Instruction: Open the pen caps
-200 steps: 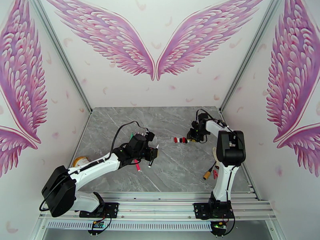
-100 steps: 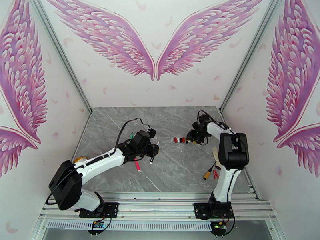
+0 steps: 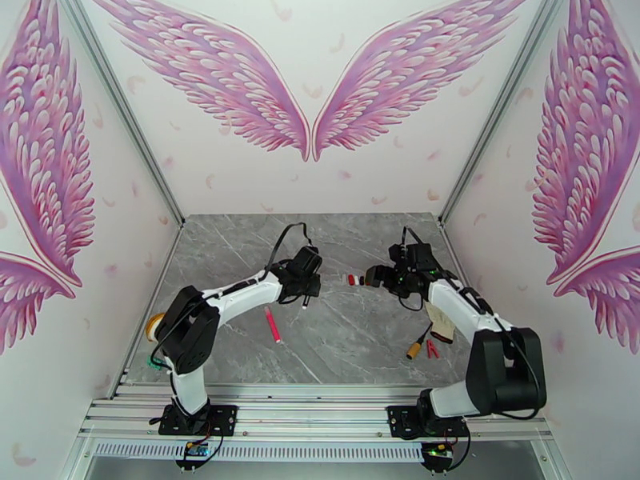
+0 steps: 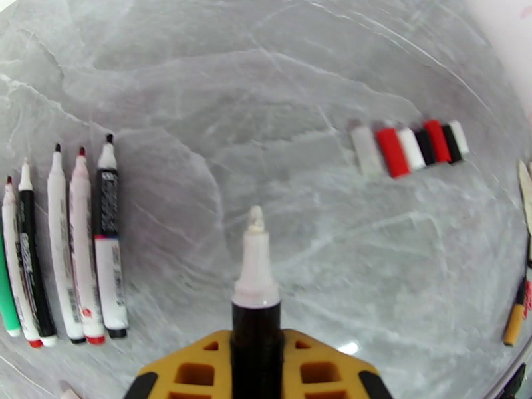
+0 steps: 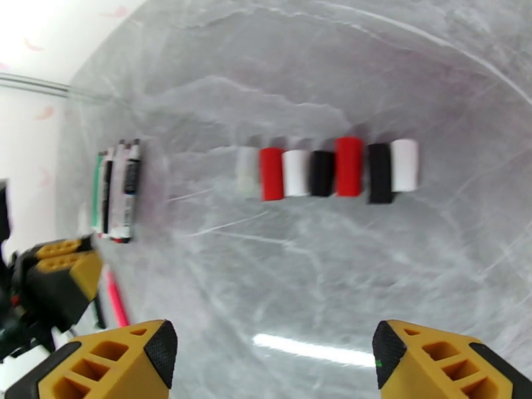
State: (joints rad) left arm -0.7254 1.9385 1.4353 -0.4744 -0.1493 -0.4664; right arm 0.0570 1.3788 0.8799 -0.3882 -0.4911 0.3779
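While left jaws clamp a pen (image 4: 255, 287), right jaws gape; other pens' (image 4: 70, 247) print unreadable.

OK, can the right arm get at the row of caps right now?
Probably yes: the right tool is open, and only bare table lies between it and the caps.

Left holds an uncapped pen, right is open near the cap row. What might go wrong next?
The uncapped pen in the left gripper points its bare tip toward the table; lowering it carelessly may mark the marble. The right gripper is open near the cap row, caps lying side by side; a sweep could scatter them.
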